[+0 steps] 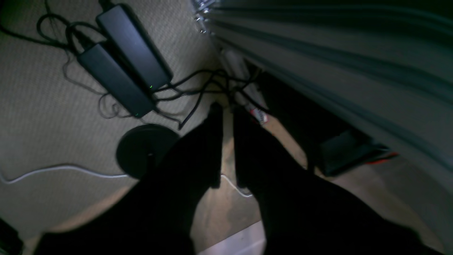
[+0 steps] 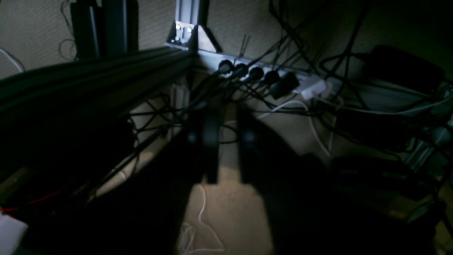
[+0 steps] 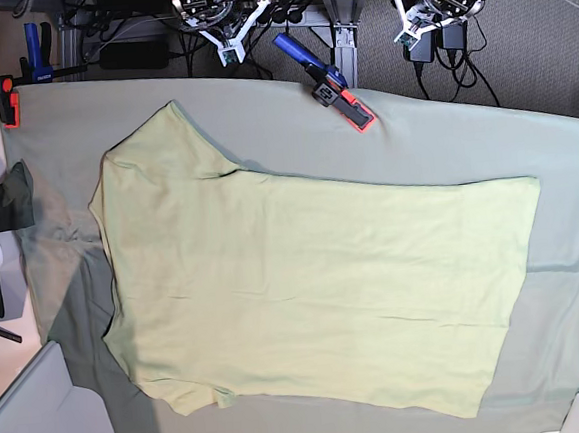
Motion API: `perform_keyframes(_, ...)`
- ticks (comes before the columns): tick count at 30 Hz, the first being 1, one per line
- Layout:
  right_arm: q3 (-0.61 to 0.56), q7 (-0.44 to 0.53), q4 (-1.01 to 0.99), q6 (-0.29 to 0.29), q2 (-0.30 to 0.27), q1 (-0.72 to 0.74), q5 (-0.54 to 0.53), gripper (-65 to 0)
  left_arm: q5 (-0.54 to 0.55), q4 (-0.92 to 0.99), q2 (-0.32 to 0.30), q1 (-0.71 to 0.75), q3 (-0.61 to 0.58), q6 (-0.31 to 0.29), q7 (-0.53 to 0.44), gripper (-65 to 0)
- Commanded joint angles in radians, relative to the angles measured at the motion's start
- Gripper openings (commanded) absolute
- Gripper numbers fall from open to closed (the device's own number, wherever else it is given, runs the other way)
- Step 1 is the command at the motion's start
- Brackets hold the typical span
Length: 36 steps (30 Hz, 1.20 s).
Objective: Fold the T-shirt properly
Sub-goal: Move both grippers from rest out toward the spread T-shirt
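Observation:
The pale yellow-green T-shirt [image 3: 295, 286] lies spread flat on the grey-green table cloth [image 3: 463, 133], with its sleeves at the left and its hem at the right. Neither gripper touches it. Both arms sit beyond the table's far edge, above the floor. My left gripper [image 3: 407, 33] is at the top right of the base view. In the left wrist view its dark fingers [image 1: 216, 141] keep a narrow gap [image 1: 226, 113] with only floor showing between them. My right gripper [image 3: 228, 47] is at the top middle. The right gripper [image 2: 226, 141] stands slightly open and empty.
A blue and orange clamp [image 3: 332, 91] grips the cloth at the far edge, and another clamp [image 3: 5, 100] is at the far left corner. Below the arms lie two black power bricks [image 1: 131, 56], a power strip [image 2: 269, 76], tangled cables and an aluminium frame [image 2: 187, 24].

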<state>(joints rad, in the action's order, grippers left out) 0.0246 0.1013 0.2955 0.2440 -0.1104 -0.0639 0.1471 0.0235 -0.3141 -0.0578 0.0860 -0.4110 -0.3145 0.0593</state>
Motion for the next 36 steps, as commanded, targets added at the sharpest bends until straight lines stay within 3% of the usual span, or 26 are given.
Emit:
perform_keyframes(1,-0.001,0.011,0.006,-0.006,-0.003,0.000,-0.002,-44.7,0.002,-0.006,0.003,-0.002,0.002,-0.015,-0.017,-52.2)
perform_keyframes(3,-0.001,0.011,0.006,-0.005,-0.003,0.000,-0.009,-36.4,0.001,-0.006,0.003,-0.002,0.002,-0.024,-0.014,-46.6)
perform_keyframes(8,-0.001,0.011,0.016,-0.001,-0.009,-0.025,0.011,-35.5,-0.002,-0.006,0.002,0.007,0.002,-0.208,0.080,-46.5)
perform_keyframes(14,-0.001,0.011,0.158,-0.001,-0.017,-0.163,0.014,-35.5,0.014,-0.071,-0.027,0.085,0.002,-0.211,0.027,-46.5)
perform_keyframes(20,-0.001,0.011,0.420,-0.002,-0.058,-0.356,0.011,-35.5,0.061,-0.333,-0.101,0.222,0.009,-0.214,-0.022,-46.5)
perform_keyframes(27,-0.001,0.007,0.745,-0.002,-0.168,-0.569,-0.130,-35.5,0.077,-0.702,-0.156,0.410,0.137,-0.235,0.019,-46.5)
perform_keyframes(31,0.000,0.003,0.912,-0.002,-0.240,-0.693,-0.162,-35.5,0.148,-0.895,-0.159,0.525,0.230,-0.297,0.039,-46.5)
perform_keyframes(36,0.039,0.002,1.124,-0.002,-0.290,-0.845,-0.193,-35.5,0.237,-1.109,-0.159,0.645,0.325,-0.305,0.117,-46.5)
